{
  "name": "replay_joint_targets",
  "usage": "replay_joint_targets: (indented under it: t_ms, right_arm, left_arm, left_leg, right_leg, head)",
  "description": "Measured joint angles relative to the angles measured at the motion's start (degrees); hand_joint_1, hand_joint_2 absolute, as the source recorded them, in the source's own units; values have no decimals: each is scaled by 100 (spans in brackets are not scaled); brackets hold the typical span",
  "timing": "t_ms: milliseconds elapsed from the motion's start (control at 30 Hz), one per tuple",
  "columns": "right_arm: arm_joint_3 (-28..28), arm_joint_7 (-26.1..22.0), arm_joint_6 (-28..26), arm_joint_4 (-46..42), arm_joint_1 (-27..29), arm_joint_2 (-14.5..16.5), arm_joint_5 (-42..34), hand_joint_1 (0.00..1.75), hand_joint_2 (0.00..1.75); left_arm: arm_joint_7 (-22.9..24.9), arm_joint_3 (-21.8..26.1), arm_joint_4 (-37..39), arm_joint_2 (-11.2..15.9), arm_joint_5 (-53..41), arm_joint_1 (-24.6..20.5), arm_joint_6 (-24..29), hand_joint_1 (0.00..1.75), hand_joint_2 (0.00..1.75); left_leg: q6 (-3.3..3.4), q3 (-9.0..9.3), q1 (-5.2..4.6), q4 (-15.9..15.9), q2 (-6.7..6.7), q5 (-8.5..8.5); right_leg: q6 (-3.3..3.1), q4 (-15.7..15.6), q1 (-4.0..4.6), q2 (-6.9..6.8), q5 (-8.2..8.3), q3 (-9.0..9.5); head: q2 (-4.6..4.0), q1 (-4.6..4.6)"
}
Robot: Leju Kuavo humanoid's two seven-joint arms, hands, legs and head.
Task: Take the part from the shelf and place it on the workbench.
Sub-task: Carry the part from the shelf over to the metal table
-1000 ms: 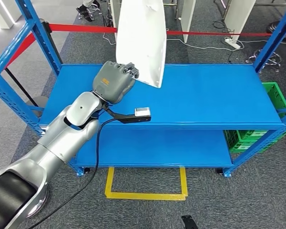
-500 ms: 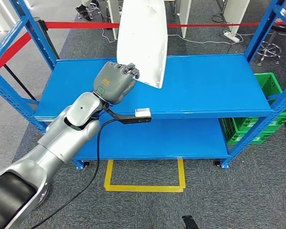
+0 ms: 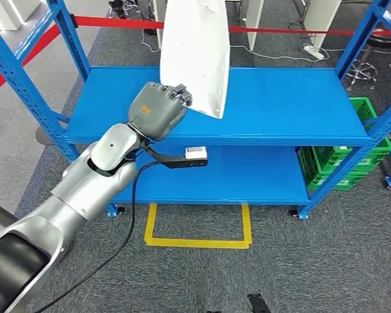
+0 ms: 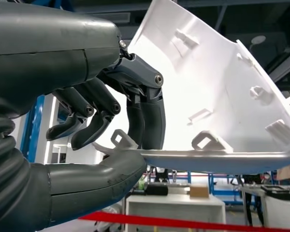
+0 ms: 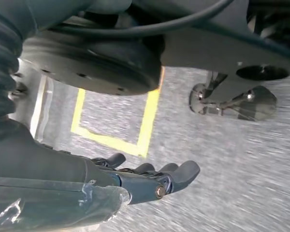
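Part [image 3: 196, 55] between left fingers [image 4: 147, 116]

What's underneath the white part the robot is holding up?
Below the white part, held by the left hand, lies the bare blue shelf. The shelf strip and floor directly behind it are hidden.

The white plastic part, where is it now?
In the head view the white plastic part is gripped at its lower edge by the left hand, raised above the blue shelf.
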Motion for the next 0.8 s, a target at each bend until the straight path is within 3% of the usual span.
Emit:
replay_joint_targets:
  t_ms: [67, 100, 133, 200, 233, 267, 367, 400, 433, 467, 533, 600, 633, 700, 733, 767, 800]
  right_arm:
    - [-2, 3, 1, 0, -9, -2, 4, 0, 175]
    - [-2, 1, 2, 0, -12, -2, 6, 0, 175]
    - [-3, -2, 3, 0, -13, -2, 6, 0, 175]
    - [-4, -3, 3, 0, -3, -3, 7, 0, 175]
    - [-4, -3, 3, 0, -1, -4, 7, 0, 175]
    - [-5, -3, 3, 0, -4, -5, 8, 0, 175]
    - [-5, -4, 4, -1, -8, -7, 9, 0, 175]
    - [-6, -4, 5, -1, -4, -7, 9, 0, 175]
    - [-7, -4, 5, 0, 0, -7, 8, 0, 175]
    - [-8, -4, 5, 0, 1, -7, 8, 0, 175]
    - [-9, -5, 10, -1, -1, -7, 3, 0, 175]
    - [-11, -14, 21, -2, -3, -7, -7, 0, 175]
    - [-14, -17, 28, -2, -2, -7, -12, 0, 175]
    - [-23, -21, 41, -2, 11, -7, -19, 0, 175]
    - [-28, -22, 47, -2, 24, -7, -25, 0, 175]
    - [-34, -24, 53, -1, 32, -7, -31, 0, 175]
    - [-39, -26, 59, -1, 31, -7, -35, 0, 175]
  left_arm:
    - [-1, 8, -1, 0, 7, -5, -3, 175, 175]
    - [-2, 11, -2, -1, 15, -10, -5, 175, 175]
    - [-4, 14, -2, -3, 26, -15, -7, 175, 175]
    - [-9, 12, -1, -4, 42, -18, -12, 175, 175]
    - [-10, 11, -1, -3, 45, -20, -14, 175, 175]
    - [-11, 11, 0, 0, 46, -21, -16, 175, 175]
    - [-11, 12, 0, 4, 49, -23, -18, 175, 175]
    - [-11, 11, 0, 6, 49, -19, -18, 175, 175]
    - [-11, 11, 0, 8, 49, -16, -18, 175, 175]
    - [-11, 11, 0, 11, 49, -13, -18, 175, 175]
    - [-11, 11, -2, 13, 49, -16, -14, 175, 175]
    - [-11, 13, -8, 1, 49, -29, -10, 175, 175]
    - [-11, 13, -11, -4, 49, -35, -10, 175, 175]
    - [-11, 9, -13, -4, 49, -30, -11, 175, 175]
    - [-11, 5, -13, -2, 49, -22, -13, 175, 175]
    - [-11, 1, -13, 1, 49, -15, -14, 175, 175]
    - [-11, -2, -13, 1, 49, -13, -14, 175, 175]
  left_leg:
    - [-52, -115, -11, 24, -4, 101]
    - [-83, -146, -16, 34, -3, 148]
    - [-113, -164, -20, 32, -1, 195]
    - [-178, -185, -11, 23, 3, 257]
    - [-216, -216, -6, 63, 3, 183]
    - [-254, -273, 1, 204, 3, 2]
    - [-335, -554, 23, 1212, 5, -806]
    - [-345, -605, 28, 1528, 5, -915]
    - [-346, -583, 30, 1702, 5, -892]
    - [-339, -474, 31, 1697, 5, -769]
    - [-312, 30, 31, 1183, 5, -557]
    - [-252, 605, 21, 412, 0, -657]
    - [-211, 758, 6, 160, -3, -724]
    - [-114, 742, -12, 13, -3, -681]
    - [-67, 695, -11, 3, 3, -613]
    - [-22, 641, -3, -6, 10, -544]
    - [14, 575, 5, -12, 17, -473]
  right_leg:
    - [-24, -743, 7, 8, -19, 565]
    - [-47, -1010, 13, 16, -88, 730]
    - [-81, -1141, 24, 25, -144, 793]
    - [-166, -1173, 26, 25, -78, 730]
    - [-214, -1176, 19, 18, -21, 689]
    - [-255, -1186, 9, 10, 45, 634]
    - [-303, -1191, -1, -1, 243, 400]
    - [-300, -1189, 0, -4, 312, 309]
    - [-295, -1187, 0, -7, 384, 215]
    - [-287, -1186, 0, -10, 457, 124]
    - [-253, -1181, 2, -7, 590, -24]
    - [-196, -1185, 16, -1, 712, -110]
    - [-163, -1210, 18, -2, 783, -133]
    - [-93, -1290, 5, -5, 922, -168]
    - [-61, -1287, -4, -8, 882, -202]
    - [-35, -1185, -6, -9, 731, -253]
    - [-15, -947, -6, -10, 472, -329]
  head:
    - [1, -4]
    - [0, -5]
    - [1, -9]
    - [1, -11]
    - [1, -20]
    - [0, -28]
    - [0, -45]
    - [0, -45]
    - [0, -45]
    - [0, -45]
    - [0, -46]
    - [0, -41]
    - [0, -43]
    - [0, -43]
    - [0, -42]
    - [0, -30]
    - [0, -21]
